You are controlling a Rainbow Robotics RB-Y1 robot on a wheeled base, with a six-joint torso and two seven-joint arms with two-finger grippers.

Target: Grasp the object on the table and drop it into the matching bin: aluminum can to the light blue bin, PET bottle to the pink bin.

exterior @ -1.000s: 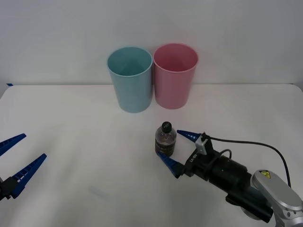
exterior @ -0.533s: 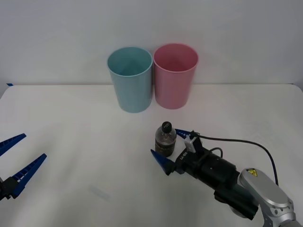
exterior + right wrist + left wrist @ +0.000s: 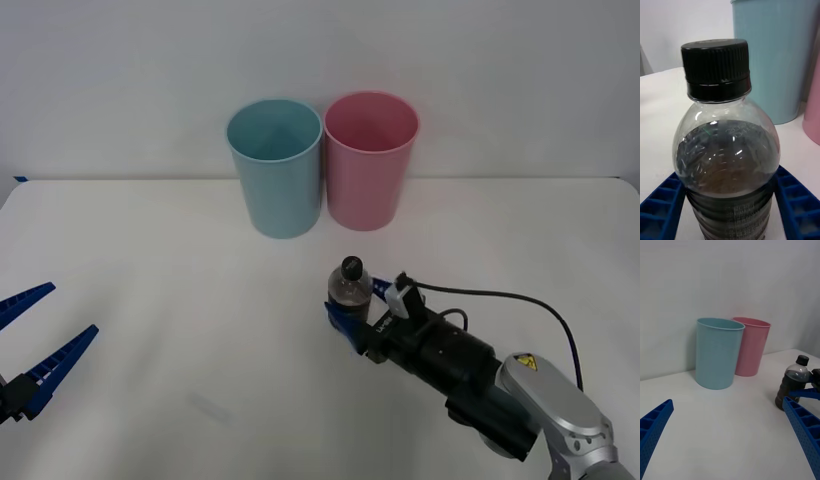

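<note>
Two fingers of my right hand [image 3: 352,306] are closing around the upright bottle [image 3: 349,294]; pink bin [image 3: 370,160] is sitting at twelve o'clock.

Behind my work area stands a plain pale wall [image 3: 520,70], bare and evenly lit. At the far left edge, where that wall meets the flat surface, I see a small blue scrap [image 3: 19,178], too tiny to identify.

Right tool [image 3: 357,307] low over table centre-right, fingers closed in. Left tool [image 3: 28,340] parked far left, fingers spread.
</note>
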